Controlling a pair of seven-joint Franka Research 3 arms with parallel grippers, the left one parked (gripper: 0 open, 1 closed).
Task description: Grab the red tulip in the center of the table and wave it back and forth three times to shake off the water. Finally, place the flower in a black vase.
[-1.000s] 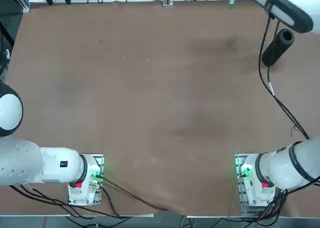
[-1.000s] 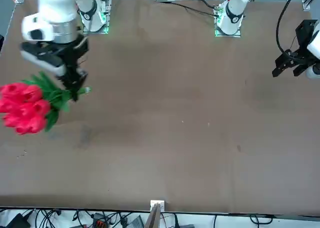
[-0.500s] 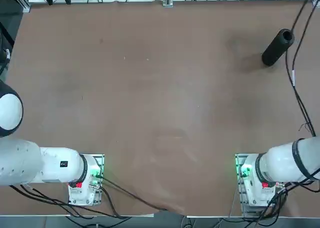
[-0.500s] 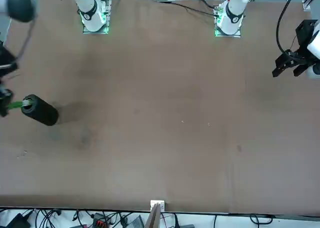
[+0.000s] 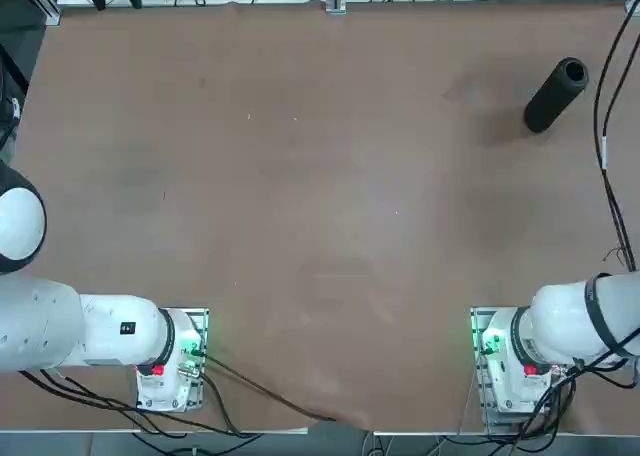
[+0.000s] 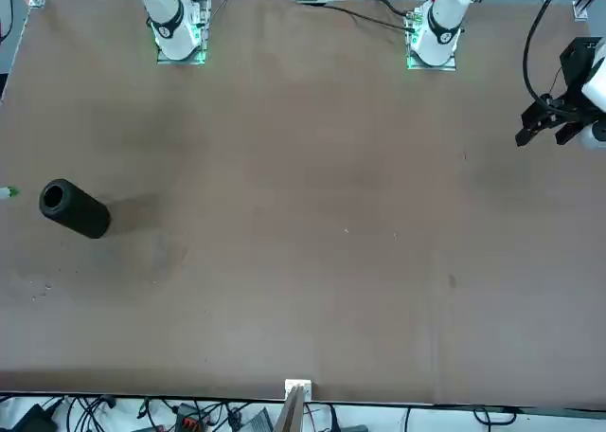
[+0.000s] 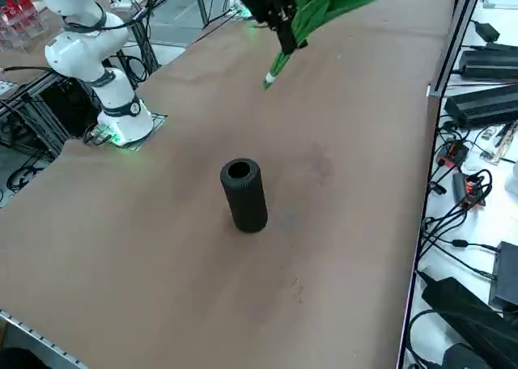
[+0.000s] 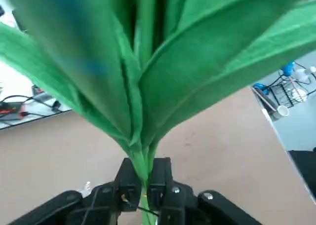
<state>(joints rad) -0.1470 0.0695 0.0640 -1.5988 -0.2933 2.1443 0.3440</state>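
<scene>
Right side view: vase lies below the gripper, toward the robot's left

Right side view: the right gripper (image 7: pixel 286 44) is clamped on the green stem (image 7: pixel 279 65) of the tulip bunch with long green leaves (image 7: pixel 320 9), held above the brown desk (image 7: pixel 162 248). The stem slants, its cut end pointing down and the leaves spreading up and away. The slim, matte black cylindrical vase (image 7: pixel 245 195) stands upright, mouth up, lower than the gripper and well apart from it.

Front view: only the pale stem end shows, on the robot's right of the vase, so the mouth lies to the gripper's left; the right arm is the one to serve it.

Top view: the vase stands alone; the gripper is out of frame.

Right wrist view: the stem runs between the two black fingers, pinched below the leaves. Any shaking due should stay clear of the vase; insertion would then need the stem made steeper and brought leftward over the mouth.
</scene>
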